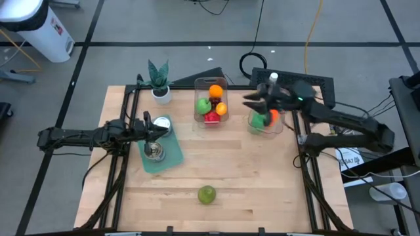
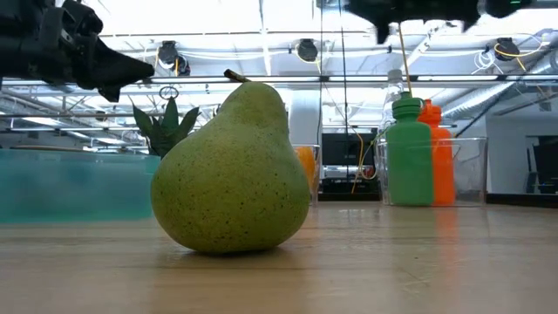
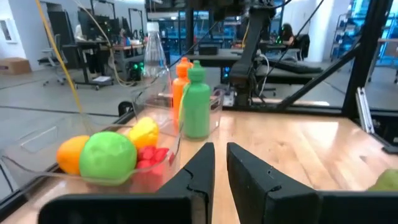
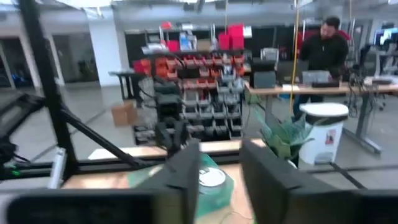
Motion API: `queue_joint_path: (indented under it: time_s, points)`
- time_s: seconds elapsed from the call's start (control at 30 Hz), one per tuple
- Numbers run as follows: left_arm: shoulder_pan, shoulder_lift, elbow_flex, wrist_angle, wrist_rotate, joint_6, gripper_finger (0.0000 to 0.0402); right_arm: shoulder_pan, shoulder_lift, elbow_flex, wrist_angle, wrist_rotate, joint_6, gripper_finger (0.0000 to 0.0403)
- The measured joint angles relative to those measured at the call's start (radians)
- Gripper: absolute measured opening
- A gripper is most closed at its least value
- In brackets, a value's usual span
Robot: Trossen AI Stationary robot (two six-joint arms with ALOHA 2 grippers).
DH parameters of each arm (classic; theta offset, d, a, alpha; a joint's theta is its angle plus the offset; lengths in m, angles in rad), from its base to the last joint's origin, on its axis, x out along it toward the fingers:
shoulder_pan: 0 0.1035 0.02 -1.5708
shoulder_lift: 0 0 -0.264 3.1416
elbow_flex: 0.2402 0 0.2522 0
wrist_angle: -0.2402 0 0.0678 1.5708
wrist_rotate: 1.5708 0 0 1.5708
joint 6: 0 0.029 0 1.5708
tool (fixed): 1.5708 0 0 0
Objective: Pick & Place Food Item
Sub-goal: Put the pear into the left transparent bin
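**Pear on table, ungrasped; approach step pending**

Nearest: green pear (image 1: 207,194), lying alone at the front middle of the table (image 1: 262,183), well apart from both arms.
Mid-table, left: teal mat (image 1: 167,154) bearing a metal cup (image 1: 155,151); left gripper (image 1: 149,124) above its far edge, fingers (image 3: 199,171) narrowly parted, empty.
Farther: clear fruit bin (image 1: 211,101); clear bottle bin (image 1: 264,122) under right gripper (image 1: 256,101), fingers (image 4: 186,168) parted, empty.
Judged: nothing yet picked. Next called for: reach forward and down to the pear.

Speckled green pear (image 2: 231,170), teal mat (image 1: 164,152), green and orange bottles (image 2: 422,153)
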State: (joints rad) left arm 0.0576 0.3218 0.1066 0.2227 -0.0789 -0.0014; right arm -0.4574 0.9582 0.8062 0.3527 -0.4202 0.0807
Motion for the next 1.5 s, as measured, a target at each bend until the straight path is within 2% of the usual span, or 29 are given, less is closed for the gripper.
queue_joint_path:
  time_s: [0.13, 0.3, 0.43, 0.53, 0.63, 0.8, 1.3, 1.5]
  points:
    - [0.000, 0.000, 0.000, -0.019, -0.010, 0.020, 0.0051, -0.002, -0.186, -0.115, -0.017, 0.001, 0.016, 0.0016]
    - [0.000, 0.000, 0.000, -0.009, -0.011, 0.013, 0.0051, 0.013, -0.365, -0.267, -0.038, -0.004, 0.087, 0.0018]
    - [0.000, 0.000, 0.000, -0.009, -0.041, -0.017, 0.0051, 0.096, -0.432, -0.438, 0.152, -0.023, 0.098, 0.0005]
    - [0.000, 0.000, 0.000, -0.010, -0.060, -0.027, 0.0051, 0.149, -0.424, -0.554, 0.341, -0.020, 0.098, 0.0003]
    - [0.000, 0.000, 0.000, -0.010, -0.060, -0.033, 0.0051, 0.181, -0.396, -0.628, 0.442, -0.013, 0.079, 0.0002]
    - [0.000, 0.000, 0.000, -0.011, -0.060, -0.087, 0.0051, 0.190, -0.366, -0.671, 0.422, 0.104, 0.038, 0.0001]
    - [0.000, 0.000, 0.000, -0.016, -0.094, -0.098, 0.0051, 0.188, -0.306, -0.672, 0.393, 0.120, 0.030, 0.0001]
    - [-0.001, 0.000, 0.000, 0.076, 0.077, -0.077, 0.0051, 0.210, -0.277, -0.672, 0.425, 0.159, 0.064, 0.0001]
